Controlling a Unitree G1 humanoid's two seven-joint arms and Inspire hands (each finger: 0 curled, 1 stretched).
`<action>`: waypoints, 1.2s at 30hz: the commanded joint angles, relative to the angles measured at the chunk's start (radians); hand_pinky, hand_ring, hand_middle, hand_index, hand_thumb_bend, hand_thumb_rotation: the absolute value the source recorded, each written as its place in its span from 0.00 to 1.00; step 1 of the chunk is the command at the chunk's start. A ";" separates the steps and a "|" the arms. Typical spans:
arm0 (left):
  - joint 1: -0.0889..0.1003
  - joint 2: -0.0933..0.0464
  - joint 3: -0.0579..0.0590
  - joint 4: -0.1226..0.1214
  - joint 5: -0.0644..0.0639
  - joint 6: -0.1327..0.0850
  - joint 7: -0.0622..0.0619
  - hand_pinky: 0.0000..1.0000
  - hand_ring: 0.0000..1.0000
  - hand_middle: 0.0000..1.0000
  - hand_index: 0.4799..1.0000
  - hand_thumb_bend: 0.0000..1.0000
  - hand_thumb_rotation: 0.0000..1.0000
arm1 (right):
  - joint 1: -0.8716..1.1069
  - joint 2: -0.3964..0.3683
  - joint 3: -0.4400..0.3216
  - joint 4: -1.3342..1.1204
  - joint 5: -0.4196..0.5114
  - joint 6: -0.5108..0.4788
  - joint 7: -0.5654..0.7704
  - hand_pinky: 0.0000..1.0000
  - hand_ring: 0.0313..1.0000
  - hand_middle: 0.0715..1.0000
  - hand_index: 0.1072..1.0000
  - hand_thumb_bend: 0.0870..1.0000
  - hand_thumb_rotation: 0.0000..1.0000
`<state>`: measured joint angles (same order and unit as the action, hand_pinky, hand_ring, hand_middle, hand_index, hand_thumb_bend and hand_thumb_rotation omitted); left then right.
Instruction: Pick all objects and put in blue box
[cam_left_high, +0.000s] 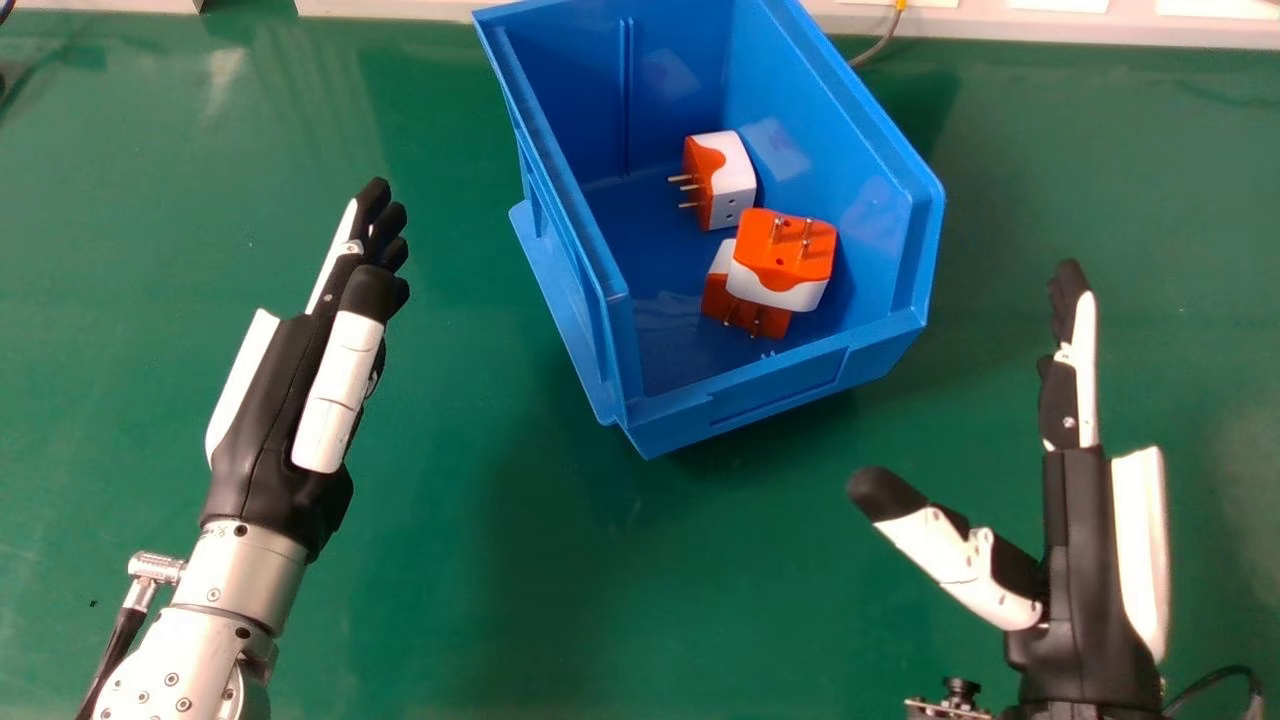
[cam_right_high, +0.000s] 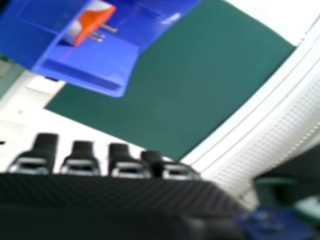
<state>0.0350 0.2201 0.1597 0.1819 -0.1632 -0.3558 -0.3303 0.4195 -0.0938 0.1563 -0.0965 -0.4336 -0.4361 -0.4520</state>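
The left hand (cam_left_high: 290, 400) is held left of the blue box (cam_left_high: 740, 395), its fingers straight and nothing in it. To the box's right and nearer the front is the right hand (cam_left_high: 1085, 560), fingers straight and thumb spread out, also holding nothing. Inside the box lie an orange and white plug adapter (cam_left_high: 733, 178) on its side and another adapter (cam_left_high: 783, 258) with pins up, resting on a third adapter (cam_left_high: 740, 308). In the right hand view, fingers of the right hand (cam_right_high: 80, 157) line the lower part, beyond them the blue box (cam_right_high: 95, 77) with an orange and white adapter (cam_right_high: 89, 22).
The green tabletop (cam_left_high: 560, 580) spreads around the box and beneath both hands. A pale ledge (cam_left_high: 380, 8) runs along the far edge, with a thin grey cable (cam_left_high: 882, 42) behind the box. A black cable (cam_left_high: 1215, 680) curves at the lower right.
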 joint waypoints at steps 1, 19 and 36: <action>-0.015 -0.003 -0.004 -0.016 -0.025 0.003 -0.013 1.00 1.00 1.00 0.98 0.85 0.98 | 0.008 0.002 -0.015 -0.025 0.016 -0.031 0.011 0.96 1.00 1.00 1.00 0.91 0.85; -0.014 -0.001 -0.020 -0.068 -0.024 0.069 -0.016 1.00 1.00 1.00 1.00 0.82 1.00 | 0.042 0.008 -0.041 -0.048 0.071 -0.030 0.128 0.97 1.00 1.00 1.00 0.89 0.90; 0.040 0.003 0.001 -0.128 -0.022 0.097 0.009 1.00 1.00 1.00 1.00 0.79 1.00 | 0.035 0.024 -0.044 -0.057 0.080 -0.016 0.183 0.98 1.00 1.00 1.00 0.90 0.91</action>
<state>0.0703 0.2164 0.1496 0.0880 -0.1695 -0.2589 -0.3223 0.4622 -0.0735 0.1209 -0.1286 -0.3574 -0.4440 -0.2687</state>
